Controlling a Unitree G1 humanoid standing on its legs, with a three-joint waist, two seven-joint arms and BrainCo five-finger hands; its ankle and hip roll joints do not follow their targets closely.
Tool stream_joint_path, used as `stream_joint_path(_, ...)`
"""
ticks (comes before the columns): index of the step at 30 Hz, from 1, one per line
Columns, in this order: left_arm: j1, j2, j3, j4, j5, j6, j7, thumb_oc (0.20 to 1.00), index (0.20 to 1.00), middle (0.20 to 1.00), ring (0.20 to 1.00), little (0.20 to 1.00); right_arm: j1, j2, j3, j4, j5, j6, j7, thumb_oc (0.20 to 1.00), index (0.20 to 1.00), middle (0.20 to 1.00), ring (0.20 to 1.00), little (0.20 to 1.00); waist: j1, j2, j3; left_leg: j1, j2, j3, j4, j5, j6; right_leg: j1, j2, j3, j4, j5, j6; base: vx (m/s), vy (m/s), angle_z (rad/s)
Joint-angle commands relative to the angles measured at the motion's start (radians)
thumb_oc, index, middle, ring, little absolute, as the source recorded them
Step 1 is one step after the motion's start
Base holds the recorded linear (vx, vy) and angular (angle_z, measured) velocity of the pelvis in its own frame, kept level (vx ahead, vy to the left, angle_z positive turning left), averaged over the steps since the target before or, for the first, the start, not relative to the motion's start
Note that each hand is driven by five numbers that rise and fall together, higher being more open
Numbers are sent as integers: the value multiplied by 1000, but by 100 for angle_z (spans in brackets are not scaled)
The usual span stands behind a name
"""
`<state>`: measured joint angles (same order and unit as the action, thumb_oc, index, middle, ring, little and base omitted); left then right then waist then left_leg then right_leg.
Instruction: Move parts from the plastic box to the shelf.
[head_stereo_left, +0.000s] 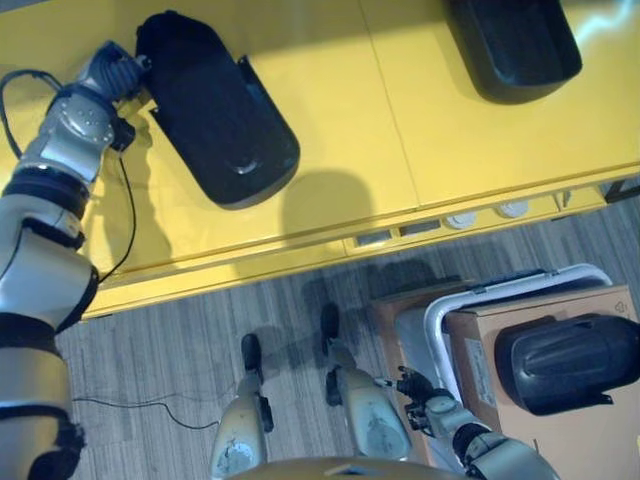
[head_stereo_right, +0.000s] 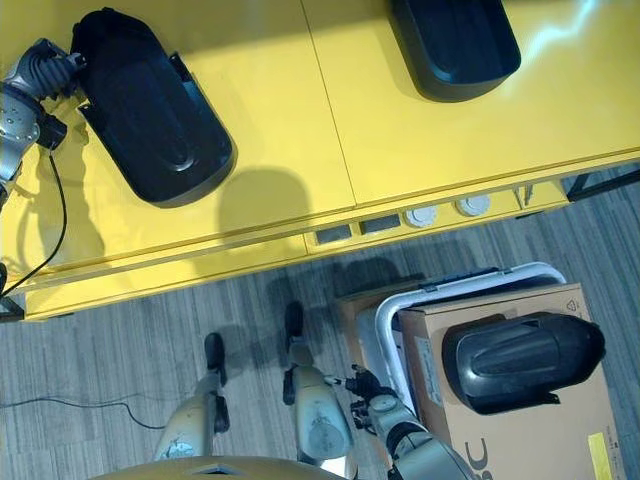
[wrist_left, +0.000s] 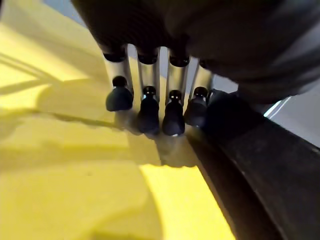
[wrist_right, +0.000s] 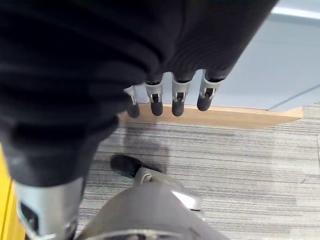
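Glossy smooth yellow shelf, glossy black plastic parts, brown cardboard box, grey wood-grain floor

Glossy black parts on my yellow shelf, brown cardboard box, grey striped floor

Left hand outstretched, fingers curled
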<state>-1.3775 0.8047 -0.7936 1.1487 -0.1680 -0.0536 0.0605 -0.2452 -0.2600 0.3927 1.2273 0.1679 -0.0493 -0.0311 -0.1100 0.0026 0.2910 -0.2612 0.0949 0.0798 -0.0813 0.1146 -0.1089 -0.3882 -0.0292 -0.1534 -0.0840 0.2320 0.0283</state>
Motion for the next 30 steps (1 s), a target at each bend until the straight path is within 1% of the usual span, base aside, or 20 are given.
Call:
stream_joint_path(1, -180, 87, -65, 16, 106, -43, 54, 200, 200, 200, 200, 200, 9, 44, 33, 2, 47, -17, 12, 1000, 1000, 1000, 1000, 1000, 3, -13, 0, -33, 29, -5, -6, -27, 2, 53, -47, 8, -3, -127, 135, 0, 0, 0)
stream_joint_path(5, -196, 108, -102, -32, 149, -57, 70, 200, 200, 200, 200, 200, 22, 44, 37, -5, 46, -24, 13, 1000, 1000, 1000, 1000, 1000, 3, -16, 2, -42, 30, -6, -6, -26, 1, 45, -47, 5, -3, -124, 136, 0, 0, 0)
stream_joint_path(6, -200, 133, -126, -89, 188, -70, 89, 200, 200, 200, 200, 200, 33, 43, 36, -9, 47, -30, 13, 1000, 1000, 1000, 1000, 1000, 3, -17, 5, -38, 31, -4, -6, -30, 1, 49, -46, 6, -3, -125, 137, 0, 0, 0)
stream_joint_path(9, -193, 157, -143, -139, 220, -76, 105, 200, 200, 200, 200, 200, 41, 40, 35, -16, 47, -34, 12, 1000, 1000, 1000, 1000, 1000, 2, -18, 1, -44, 30, -2, -6, -28, 0, 44, -49, 6, -3, -123, 138, 0, 0, 0)
stream_joint_path(10, -178, 190, -165, -202, 260, -86, 117, 200, 200, 200, 200, 200, 49, 34, 33, -23, 45, -41, 11, 1000, 1000, 1000, 1000, 1000, 3, -17, 4, -38, 31, 3, -6, -33, -1, 47, -49, 11, -3, -123, 139, 0, 0, 0)
stream_joint_path(11, -178, 190, -165, -202, 260, -86, 117, 200, 200, 200, 200, 200, 49, 35, 33, -23, 45, -41, 11, 1000, 1000, 1000, 1000, 1000, 2, -18, 2, -42, 30, 2, -6, -30, 0, 43, -50, 11, -3, -122, 139, 0, 0, 0)
stream_joint_path(12, -158, 215, -166, -237, 283, -89, 133, 200, 200, 200, 200, 200, 56, 30, 28, -30, 46, -46, 10, 1000, 1000, 1000, 1000, 1000, 3, -19, 2, -38, 31, 7, -6, -34, -1, 45, -49, 13, -3, -123, 139, 0, 0, 0)
stream_joint_path(15, -135, 234, -164, -244, 303, -86, 144, 200, 200, 200, 200, 200, 66, 21, 16, -35, 45, -47, 4, 1000, 1000, 1000, 1000, 1000, 0, -18, 0, -43, 31, 12, -6, -35, 0, 38, -49, 15, -3, -122, 140, 0, 0, 0)
stream_joint_path(20, -150, 244, -190, -222, 337, -83, 150, 200, 200, 200, 200, 200, 73, 19, 8, -38, 56, -49, 6, 1000, 1000, 1000, 1000, 1000, -4, -18, 0, -50, 34, 11, -6, -35, -2, 31, -49, 13, -3, -124, 141, 0, 0, 0)
stream_joint_path(29, -154, 262, -206, -186, 358, -89, 156, 200, 200, 200, 200, 200, 77, 15, 1, -45, 72, -59, 4, 1000, 1000, 1000, 1000, 1000, -12, -28, -7, -76, 46, 10, -6, -32, -6, 6, -43, 15, -3, -121, 142, 1, 1, 0)
stream_joint_path(30, -159, 267, -220, -182, 367, -91, 152, 200, 200, 200, 200, 200, 77, 13, -4, -45, 77, -60, 3, 1000, 1000, 1000, 1000, 1000, -14, -30, -11, -82, 48, 13, -6, -32, -6, -2, -41, 15, -3, -119, 144, 9, 11, -4)
